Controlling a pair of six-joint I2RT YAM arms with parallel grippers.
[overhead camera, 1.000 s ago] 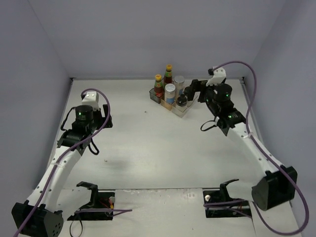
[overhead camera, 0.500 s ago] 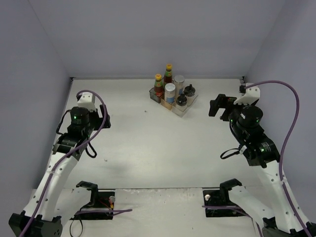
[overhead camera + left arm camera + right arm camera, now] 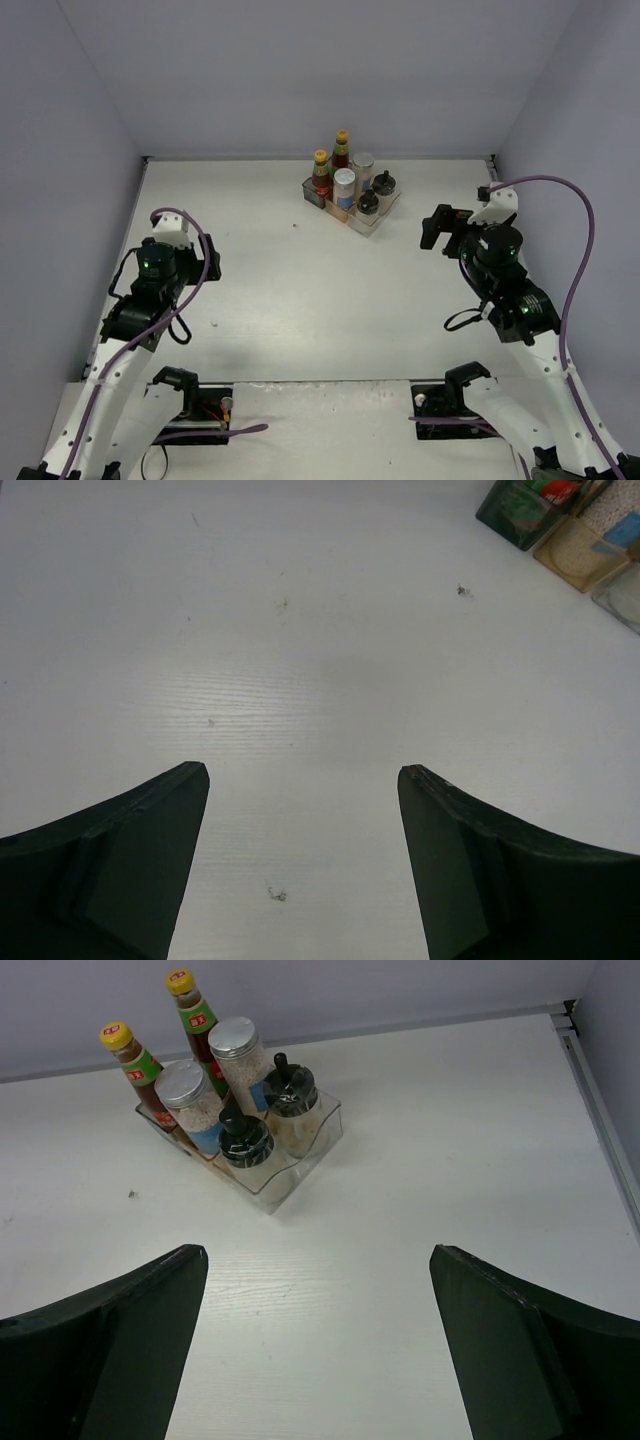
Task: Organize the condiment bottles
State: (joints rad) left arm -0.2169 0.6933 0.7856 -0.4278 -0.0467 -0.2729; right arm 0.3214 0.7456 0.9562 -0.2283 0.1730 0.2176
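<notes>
Six condiment bottles stand together in a clear stepped rack (image 3: 378, 222) (image 3: 290, 1175) at the table's back centre. Two red-brown sauce bottles (image 3: 321, 175) (image 3: 130, 1060) with yellow caps are at the rack's left and back. Two silver-lidded shakers (image 3: 345, 188) (image 3: 185, 1095) fill the middle, and two black-topped jars (image 3: 369, 202) (image 3: 245, 1140) stand on its right side. My right gripper (image 3: 435, 228) (image 3: 318, 1250) is open and empty, right of the rack and well apart from it. My left gripper (image 3: 207, 262) (image 3: 303, 770) is open and empty over bare table at the left.
The rack's lower left corner (image 3: 520, 505) shows at the top right of the left wrist view. Purple walls close the table at the back and both sides. Black mounts (image 3: 190, 400) with cables sit on the near edge.
My right gripper has drawn back from beside the rack toward the right and the near side. The left arm has also pulled back toward the near edge. Both stayed open.
</notes>
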